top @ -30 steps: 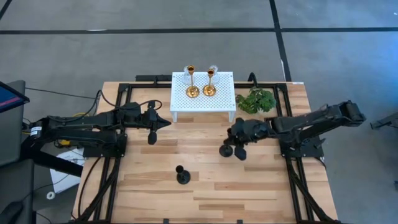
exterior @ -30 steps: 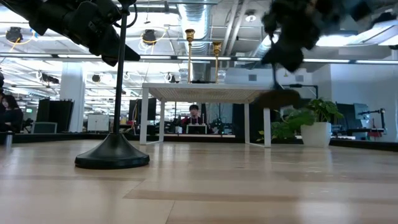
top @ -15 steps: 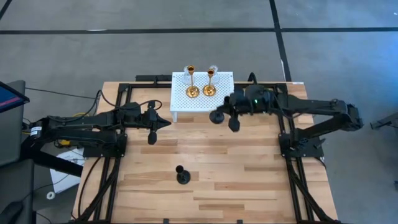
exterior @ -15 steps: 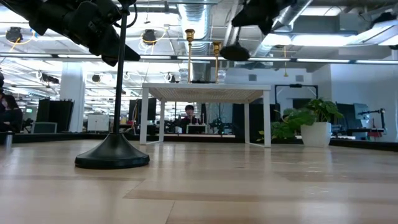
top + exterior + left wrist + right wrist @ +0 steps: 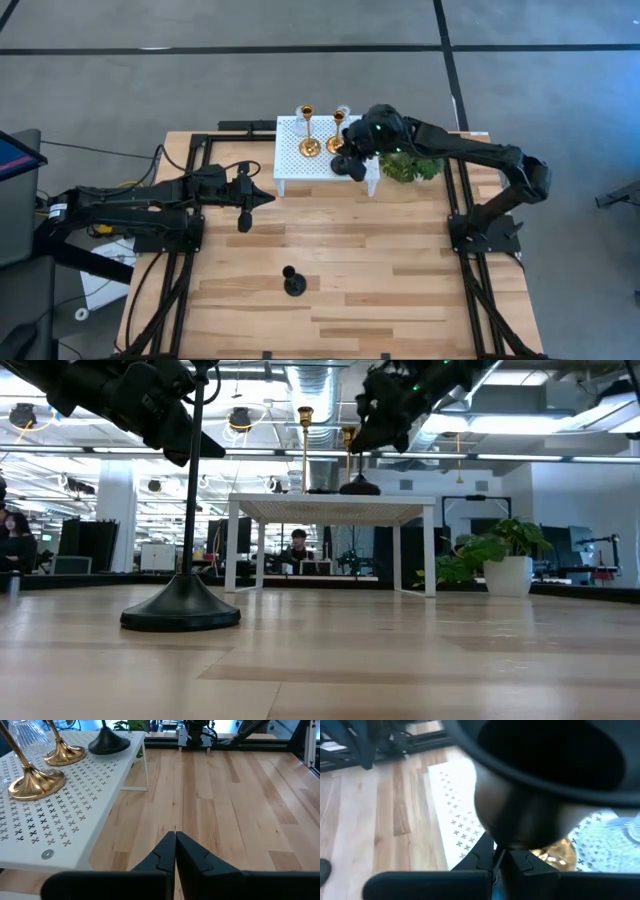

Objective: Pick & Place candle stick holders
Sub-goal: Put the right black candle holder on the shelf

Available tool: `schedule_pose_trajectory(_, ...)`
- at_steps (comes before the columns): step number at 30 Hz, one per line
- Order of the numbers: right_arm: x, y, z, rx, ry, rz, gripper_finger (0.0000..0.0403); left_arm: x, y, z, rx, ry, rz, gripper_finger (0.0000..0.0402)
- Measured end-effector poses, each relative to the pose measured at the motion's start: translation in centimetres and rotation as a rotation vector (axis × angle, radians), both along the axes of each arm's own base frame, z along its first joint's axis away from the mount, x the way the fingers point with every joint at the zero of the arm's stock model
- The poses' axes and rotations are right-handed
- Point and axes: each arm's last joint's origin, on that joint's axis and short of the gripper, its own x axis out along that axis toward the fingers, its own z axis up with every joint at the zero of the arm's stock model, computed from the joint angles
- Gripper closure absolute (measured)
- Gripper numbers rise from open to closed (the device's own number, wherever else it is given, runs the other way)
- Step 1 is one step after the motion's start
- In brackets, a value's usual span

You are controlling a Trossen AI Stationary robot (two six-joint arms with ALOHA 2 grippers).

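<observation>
Item: matte black round-based candle stick holder (image 5: 345,162), clenched by my right gripper (image 5: 356,160) over white perforated rack (image 5: 300,165) corner. Left gripper (image 5: 175,840) closed, idle. Risk: knocking shiny gold holders (image 5: 309,146) beside it.

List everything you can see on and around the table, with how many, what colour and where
Gold holders: two, gold, upright on the rack, one beside the other.
Black holders: two, matte black; one standing on the table's near middle, one held by its stem, its base at the rack's right end.
Glass holder: at least one, clear, on the rack behind the gold ones.
Rack: one, white, perforated, far middle of the table.
Plant: one, green, right of the rack.
Table: one, light wood.
Person: one, in the room beyond.
Left gripper: shut, empty, left of the rack.
Right gripper: over the rack's right end.
</observation>
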Motion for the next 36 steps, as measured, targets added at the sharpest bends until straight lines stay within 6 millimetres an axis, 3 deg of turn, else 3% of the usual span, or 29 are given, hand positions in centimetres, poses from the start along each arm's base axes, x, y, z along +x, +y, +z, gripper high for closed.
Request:
schedule_pose_trajectory(8,1.0,-2.0,-0.1,0.037,0.044,0.006,0.0403,0.0,0.0,0.0,0.0,0.0,0.0,0.039)
schedule_pose_trajectory(32,0.8,-1.9,-0.4,0.05,0.087,0.01,0.0402,0.0,0.0,0.0,0.0,0.0,0.0,0.039)
schedule_pose_trajectory(36,0.8,-1.8,-0.5,0.056,0.093,0.01,0.0379,0.0,0.0,0.0,0.0,0.0,0.0,0.039)
